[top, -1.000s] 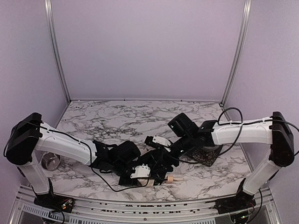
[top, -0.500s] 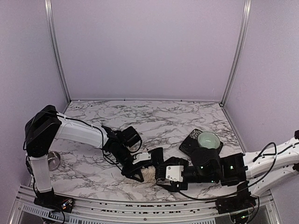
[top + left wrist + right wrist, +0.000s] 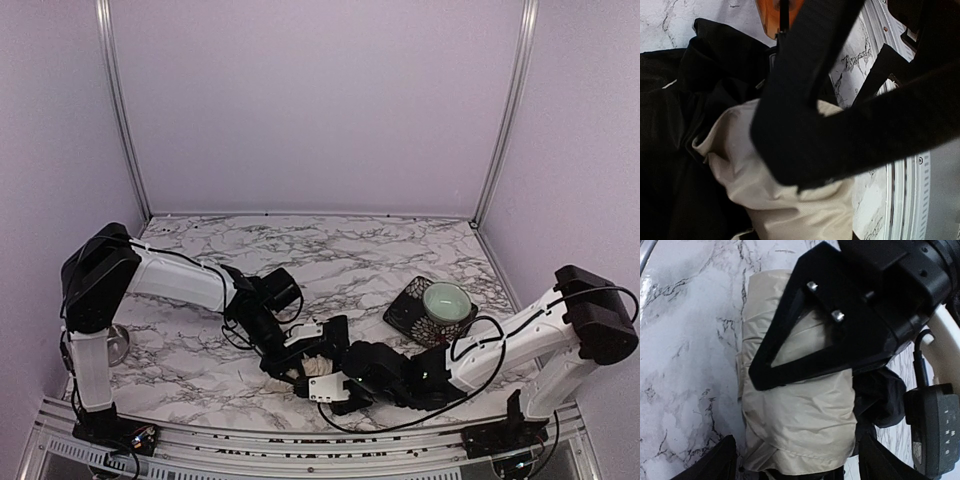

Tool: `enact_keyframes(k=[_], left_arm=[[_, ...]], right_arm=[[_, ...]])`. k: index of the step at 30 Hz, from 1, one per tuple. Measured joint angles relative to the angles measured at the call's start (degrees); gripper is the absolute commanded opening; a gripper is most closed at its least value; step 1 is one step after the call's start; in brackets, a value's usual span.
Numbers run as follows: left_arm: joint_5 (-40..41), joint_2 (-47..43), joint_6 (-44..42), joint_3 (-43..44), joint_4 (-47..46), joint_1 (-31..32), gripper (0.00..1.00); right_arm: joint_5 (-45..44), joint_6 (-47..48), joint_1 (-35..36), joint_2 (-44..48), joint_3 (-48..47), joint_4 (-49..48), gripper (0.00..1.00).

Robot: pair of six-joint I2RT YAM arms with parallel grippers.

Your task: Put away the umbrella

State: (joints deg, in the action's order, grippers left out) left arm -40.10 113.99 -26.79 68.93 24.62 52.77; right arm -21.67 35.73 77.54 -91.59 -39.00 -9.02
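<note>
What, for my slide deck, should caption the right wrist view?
Right pincer open around the cream umbrella; left pincer lies across it.

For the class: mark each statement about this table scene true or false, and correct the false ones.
1. The umbrella lies on the marble table. True.
2. The pale green bowl sits on the table's left side. False: it is on the right side, on a dark patterned mat.
3. The right gripper has its jaws wide apart, one on either side of the cream fabric. True.
4. The umbrella is spread fully open. False: its fabric is bunched into a bundle.
5. The left gripper hangs high over the back of the table. False: it is low at the front, on the umbrella.
</note>
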Motion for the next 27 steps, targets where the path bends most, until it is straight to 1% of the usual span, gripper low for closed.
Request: enact_keyframes(k=[4, 7, 12, 14, 16, 17, 19, 20, 22, 24, 27], left_arm=[[-0.24, 0.48, 0.00, 0.70, 0.90, -0.09, 0.20], [-0.79, 0.83, -0.02, 1.05, 1.36, -0.28, 0.20], [-1.44, 1.05, -0.17, 1.09, 1.46, -0.52, 0.20], [-1.95, 1.18, -0.22, 1.09, 1.46, -0.70, 0.20], [-2.29, 1.27, -0.42, 1.11, 1.49, -0.83, 0.20], [-2.56, 1.38, -0.61, 1.11, 1.53, -0.90, 0.20], [-2.95, 1.38, -0.90, 1.09, 1.86, -1.20, 0.20], [-3.15, 1.38, -1.25, 1.09, 2.05, -1.36, 0.25], [-3.28, 1.27, -2.58, 1.07, 2.40, -1.79, 0.40], [-3.58, 1.05, -3.34, 0.85, 2.51, -2.29, 0.44], [-5.09, -0.33, -2.47, -1.29, 1.36, -3.30, 0.61]], right_arm=[[1.20, 1.92, -1.36, -0.92, -0.79, -1.75, 0.79], [1.95, 3.30, -1.40, -3.06, -1.18, -2.10, 0.76], [2.03, 3.98, -2.93, -6.67, -3.74, -2.29, 0.66], [2.80, 3.93, -3.65, -7.06, -4.20, -2.01, 0.59], [3.17, 3.93, -3.82, -7.37, -4.48, -1.57, 0.48], [3.13, 3.67, -3.85, -7.65, -4.81, -1.20, 0.41], [3.13, 2.40, -3.87, -8.04, -5.66, -0.24, 0.32], [3.19, 2.05, -3.87, -8.17, -6.10, 0.33, 0.28], [4.11, -0.48, -4.02, -8.26, -7.69, 2.78, 0.22], [5.84, -1.64, -4.48, -8.33, -9.40, 5.53, 0.18], [7.74, -2.51, -4.79, -9.11, -12.07, 9.03, 0.12]])
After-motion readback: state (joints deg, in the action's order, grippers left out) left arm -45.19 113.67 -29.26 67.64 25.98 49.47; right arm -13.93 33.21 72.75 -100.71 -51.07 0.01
